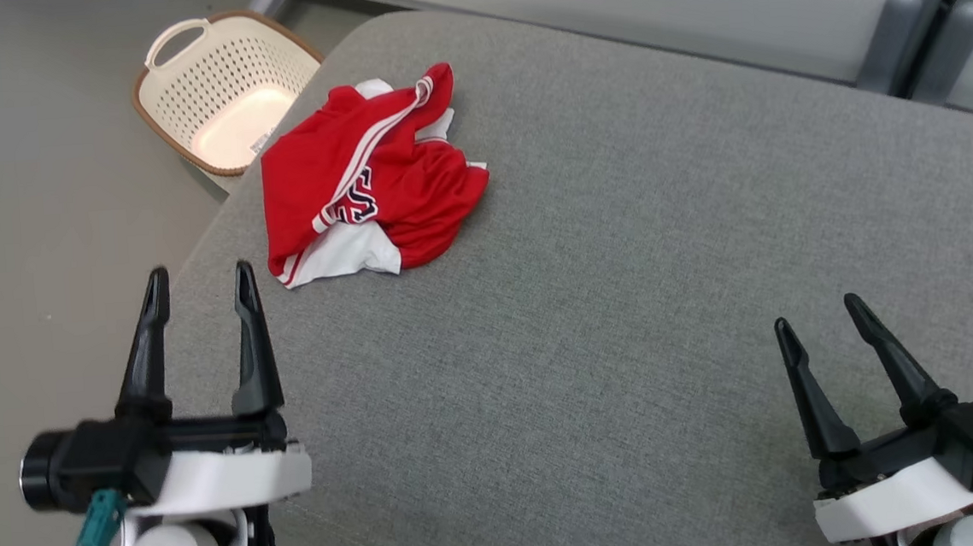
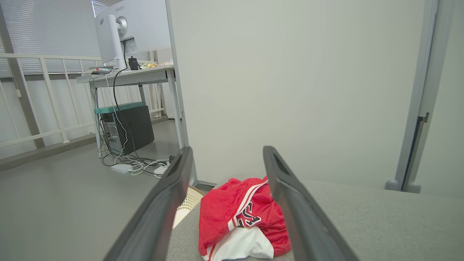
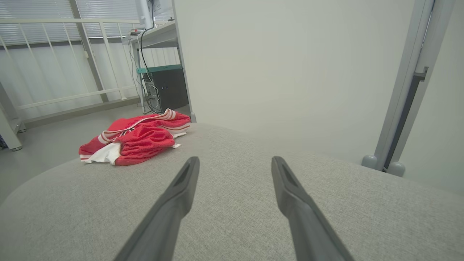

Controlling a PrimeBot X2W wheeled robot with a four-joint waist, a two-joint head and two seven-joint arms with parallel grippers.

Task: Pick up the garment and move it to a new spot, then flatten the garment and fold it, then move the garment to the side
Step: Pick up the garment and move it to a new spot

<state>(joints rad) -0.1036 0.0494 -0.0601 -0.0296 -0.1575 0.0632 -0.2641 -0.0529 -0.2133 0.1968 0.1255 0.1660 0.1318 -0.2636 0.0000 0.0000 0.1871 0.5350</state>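
While my left gripper [image 1: 200, 276] and right gripper [image 1: 817, 312] hover with tapered dark fingers [image 1: 254, 349] spread and empty, the crumpled red-and-white mesh garment [image 1: 369, 178] lies near the rounded far-left corner of the grey woven pad [image 1: 625, 297].

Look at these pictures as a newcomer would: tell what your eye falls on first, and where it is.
The red and white garment stands out first, crumpled near the far left corner of the grey surface. Next come the open left gripper, just short of it, and the open right gripper at the near right. A cream basket sits on the floor beyond that corner.
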